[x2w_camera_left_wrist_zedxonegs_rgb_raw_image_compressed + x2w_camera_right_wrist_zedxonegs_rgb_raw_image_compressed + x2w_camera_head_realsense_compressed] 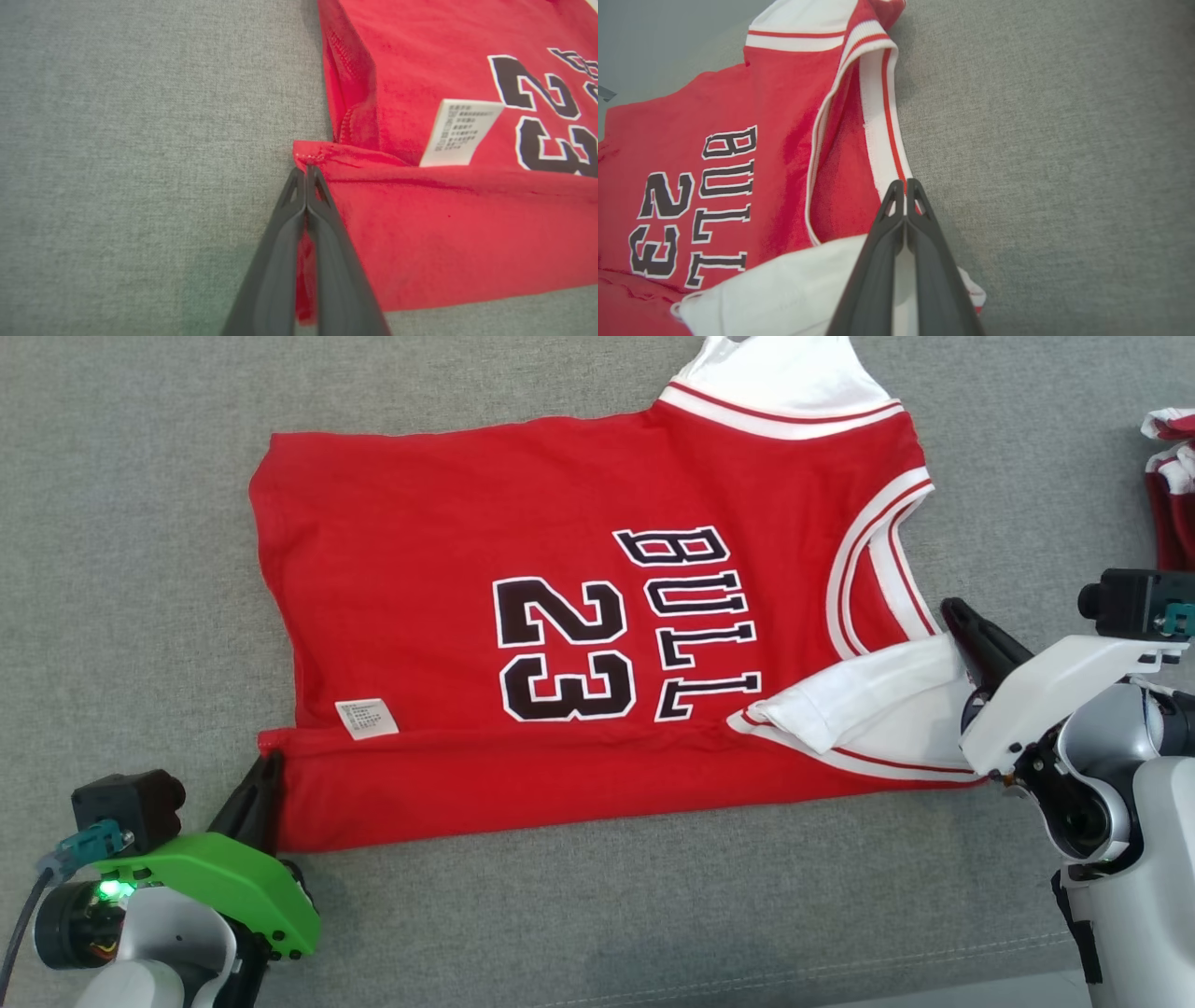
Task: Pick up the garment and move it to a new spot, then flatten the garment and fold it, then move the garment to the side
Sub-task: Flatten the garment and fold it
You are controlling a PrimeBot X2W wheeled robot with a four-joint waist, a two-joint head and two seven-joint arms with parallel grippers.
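Both pincers clamped on the garment's near edge, first long fold laid over.

The left gripper (265,777) has its fingers pressed together on the hem corner of the garment (420,569), with red cloth pinched between them in the left wrist view. The right gripper (962,621) is likewise closed, on the white sleeve (868,700) at the shoulder end. The garment, a red jersey, lies spread flat across the grey fabric surface (140,523). Its near strip is turned up over the body, just below the care label (366,719). A second red-and-white bundle (1172,495) sits well apart at the far right. Judging from this, relocating and flattening look done and folding has begun. Letting go, any further folds and the move to the side are left.
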